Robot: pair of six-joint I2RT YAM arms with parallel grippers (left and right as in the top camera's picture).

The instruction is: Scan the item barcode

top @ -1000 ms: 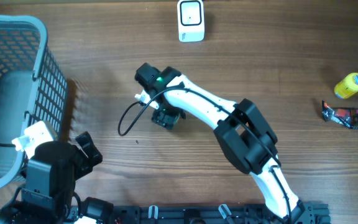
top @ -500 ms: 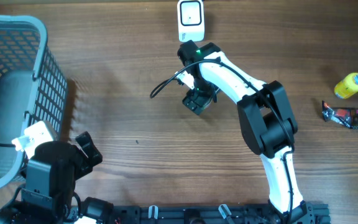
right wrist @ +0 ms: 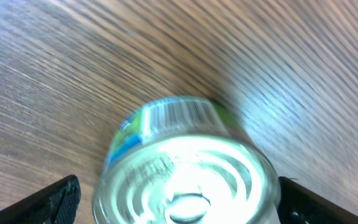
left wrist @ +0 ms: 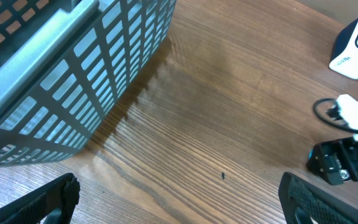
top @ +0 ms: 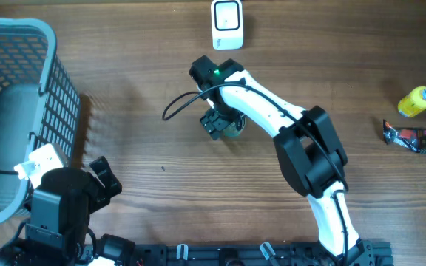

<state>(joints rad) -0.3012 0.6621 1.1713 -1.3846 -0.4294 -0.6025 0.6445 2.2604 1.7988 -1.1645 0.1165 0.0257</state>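
Far short of the white scanner (top: 227, 24), beside the grey basket (top: 46, 33), the left gripper (left wrist: 182, 199) gapes wide, empty. Just short of the scanner, the right gripper (right wrist: 179, 199) straddles the upright tin can (right wrist: 185, 165), fingers spread clear of it

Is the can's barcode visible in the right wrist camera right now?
Yes, the barcode shows as black bars on the label of the can, just above its shiny lid.

Both my arms, viewed from above and from each wrist.
My right arm (top: 272, 122) reaches forward and leftward, elbow bent, and my right gripper (top: 217, 124) points down with its jaws spread wide. My left arm (top: 58, 214) sits folded at the near left, and my left gripper (left wrist: 179, 205) is equally wide and grips nothing.
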